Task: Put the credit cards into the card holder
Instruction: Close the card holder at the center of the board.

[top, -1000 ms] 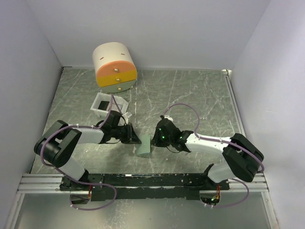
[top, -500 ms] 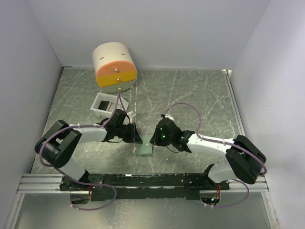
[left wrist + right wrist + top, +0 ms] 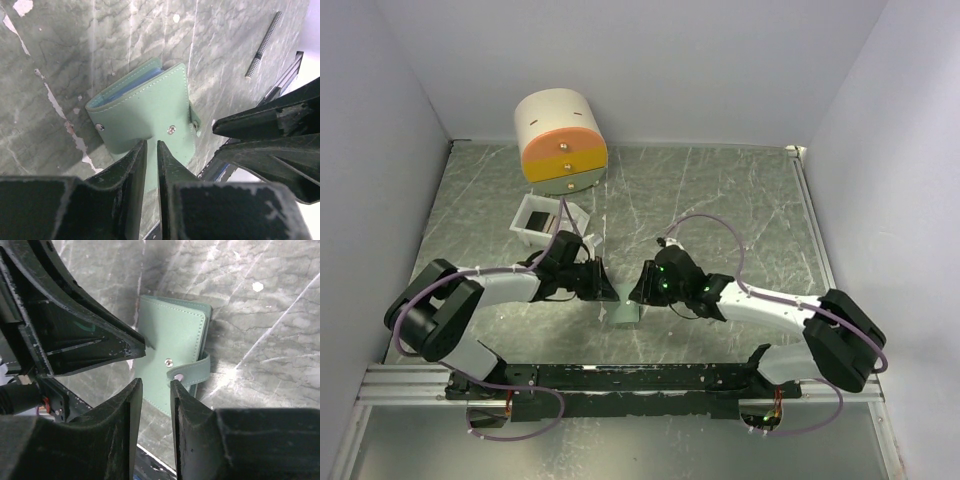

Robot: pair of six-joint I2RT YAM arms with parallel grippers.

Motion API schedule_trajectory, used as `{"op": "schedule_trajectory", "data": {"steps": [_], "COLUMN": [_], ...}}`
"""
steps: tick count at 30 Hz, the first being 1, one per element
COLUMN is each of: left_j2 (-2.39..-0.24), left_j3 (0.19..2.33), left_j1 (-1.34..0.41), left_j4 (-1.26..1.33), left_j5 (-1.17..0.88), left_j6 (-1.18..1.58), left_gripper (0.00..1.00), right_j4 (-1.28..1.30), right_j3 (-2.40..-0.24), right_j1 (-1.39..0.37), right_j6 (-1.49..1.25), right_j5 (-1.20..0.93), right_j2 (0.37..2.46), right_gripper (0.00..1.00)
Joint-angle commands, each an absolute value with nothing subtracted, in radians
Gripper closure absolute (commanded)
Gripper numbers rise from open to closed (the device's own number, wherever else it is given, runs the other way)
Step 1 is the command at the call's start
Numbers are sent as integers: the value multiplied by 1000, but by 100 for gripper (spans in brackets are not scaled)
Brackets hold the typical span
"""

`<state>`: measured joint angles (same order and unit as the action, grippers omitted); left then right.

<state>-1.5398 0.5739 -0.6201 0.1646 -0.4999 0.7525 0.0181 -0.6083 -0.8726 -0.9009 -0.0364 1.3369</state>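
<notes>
Since the card holder (image 3: 145,112) lies folded shut on the table (image 3: 50,60), the step in hand is, by my reading, to get it open before any card can go in. It sits just beyond the tips of both pairs of jaws, which hang over it from opposite sides.

The left jaws stand a thin slit apart, with only the holder's green showing through the gap; nothing is pinched. The right jaws are spread a little wider and are likewise empty. Their tips are right over the clasp strap (image 3: 192,371), which curls loose off the cover with its snap undone.

To do this well, I would have one pair press the lower cover flat on the side away from the strap. The other pair would nip the free edge of the upper cover beside the strap and swing it over in an arc. Nipping both covers together would only drag the whole thing along the table.

No credit card shows near either pair. Well behind the left jaws a white box (image 3: 523,222) holds something dark (image 3: 542,214), too small to name.
</notes>
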Motion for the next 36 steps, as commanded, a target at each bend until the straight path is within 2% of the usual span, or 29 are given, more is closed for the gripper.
{"op": "schedule_trajectory", "data": {"steps": [1, 5, 17, 27, 36], "left_j2": [-1505, -1530, -1637, -1619, -1606], "left_j3": [603, 609, 595, 584, 569], "left_j1": [-629, -629, -634, -633, -635], "left_j4": [135, 157, 134, 125, 147], "left_j5": [-512, -530, -495, -480, -493], "left_j6": [761, 757, 690, 694, 701], "left_gripper": [75, 76, 76, 77, 75], "right_j4": [31, 34, -24, -129, -68], "right_j3": [-584, -589, -554, -512, -527], "right_j1": [-873, -871, -822, -796, -780], "right_j6": [-889, -898, -917, -942, -921], "right_j5": [-32, -38, -101, -166, -142], "right_j2": [1287, 1299, 1334, 1369, 1311], "right_gripper": [72, 77, 82, 83, 84]}}
